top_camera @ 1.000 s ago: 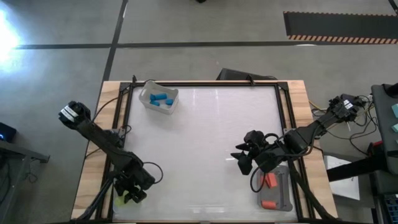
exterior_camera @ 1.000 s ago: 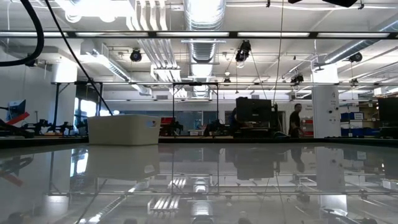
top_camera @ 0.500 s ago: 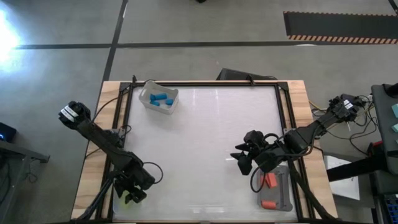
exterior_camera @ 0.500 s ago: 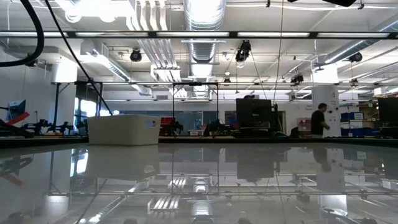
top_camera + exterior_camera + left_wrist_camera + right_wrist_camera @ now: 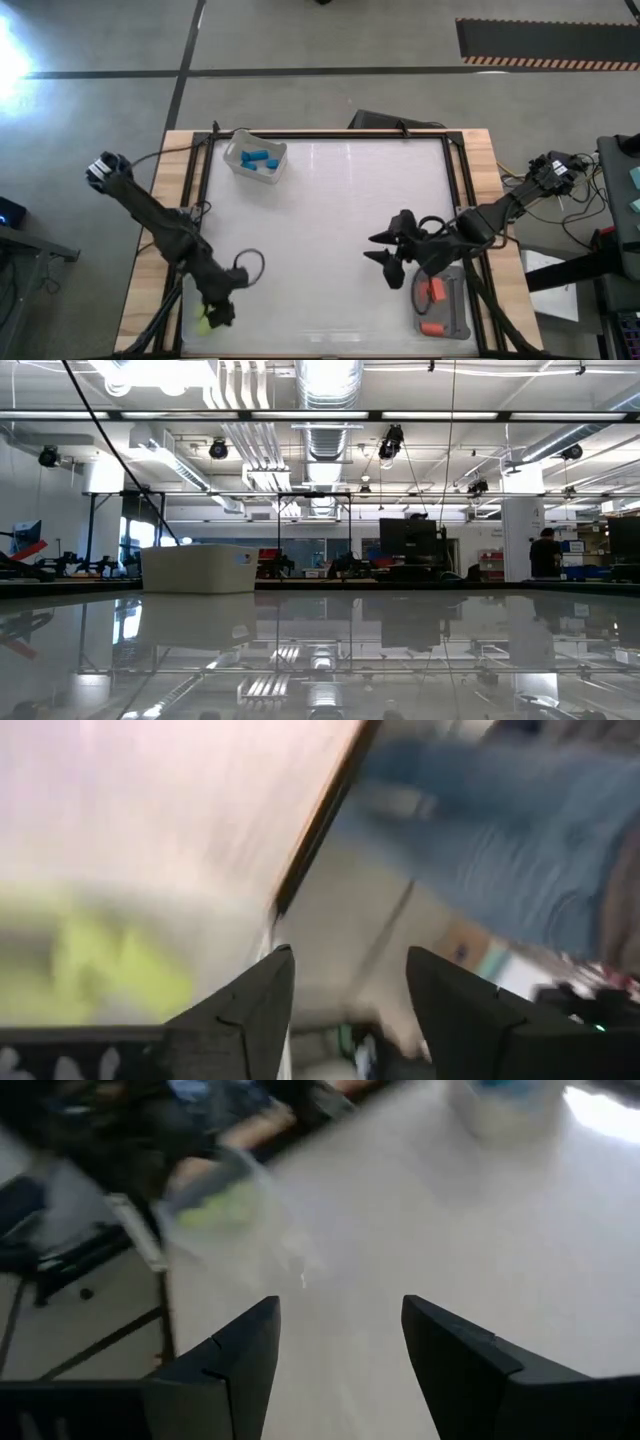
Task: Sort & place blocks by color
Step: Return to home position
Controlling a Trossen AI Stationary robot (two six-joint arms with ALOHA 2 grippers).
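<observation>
Blocks (image 5: 260,159) are lying sorted: green blocks (image 5: 203,323) just beside left gripper (image 5: 216,311), orange blocks (image 5: 432,291) near right gripper (image 5: 381,250); both are partly open, holding nothing.

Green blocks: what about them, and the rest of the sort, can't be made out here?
Green blocks: high view, the left gripper covers most of them; no count.
Left wrist view: blur leaves only a yellow-green smear.
Orange blocks in the grey tray: high view, too small for a sure count.
Low view: no blocks show; the wall of the white bin hides its contents.
</observation>
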